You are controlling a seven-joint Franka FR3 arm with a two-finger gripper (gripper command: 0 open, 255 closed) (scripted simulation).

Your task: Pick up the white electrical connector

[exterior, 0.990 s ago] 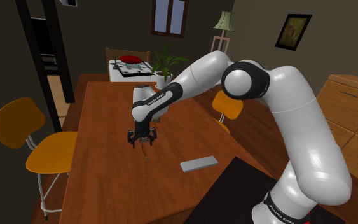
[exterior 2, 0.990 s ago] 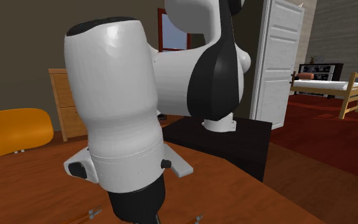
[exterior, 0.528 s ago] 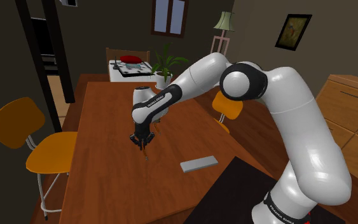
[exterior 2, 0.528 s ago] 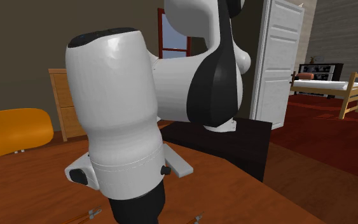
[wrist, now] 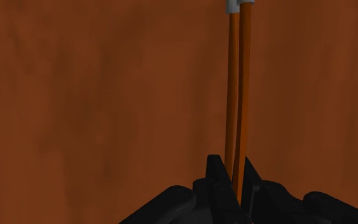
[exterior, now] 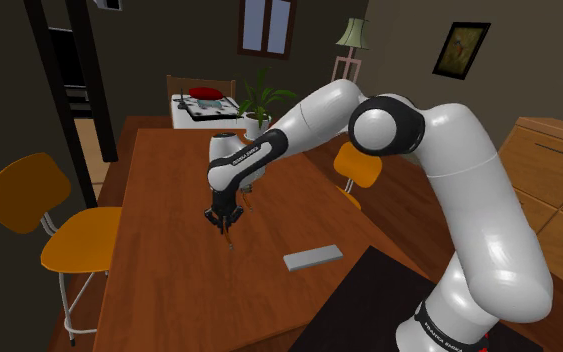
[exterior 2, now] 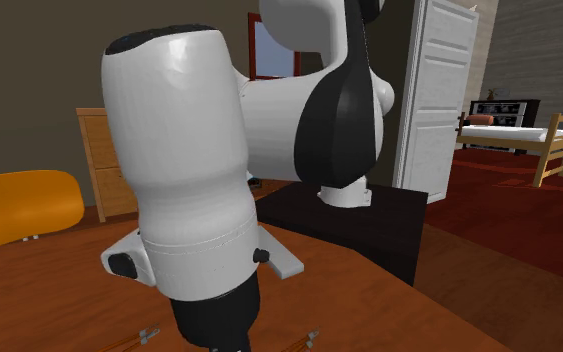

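The electrical connector (wrist: 237, 95) appears as two thin orange wires side by side with grey-white ends, seen against the brown wooden table (wrist: 95, 102). My gripper (wrist: 232, 168) is shut on these wires, which run out straight ahead from between the black fingers. In the shoulder view the gripper (exterior: 221, 224) points down just over the tabletop's middle, with a bit of the connector (exterior: 230, 240) below it. In the second exterior view the arm's white wrist (exterior 2: 184, 170) hides the fingers, and an orange wire end (exterior 2: 310, 337) pokes out beside it.
A flat grey slab (exterior: 312, 258) lies on the table near the black stand (exterior: 369, 300). Orange chairs (exterior: 31, 200) (exterior: 359, 165) flank the table, and a potted plant (exterior: 259, 105) stands at its far end. A wooden dresser (exterior: 554, 190) is at the shoulder view's right.
The fingers went from spread apart to shut on the orange wires. The hand dipped and has come back up slightly; the wire end in the second exterior view shows more.
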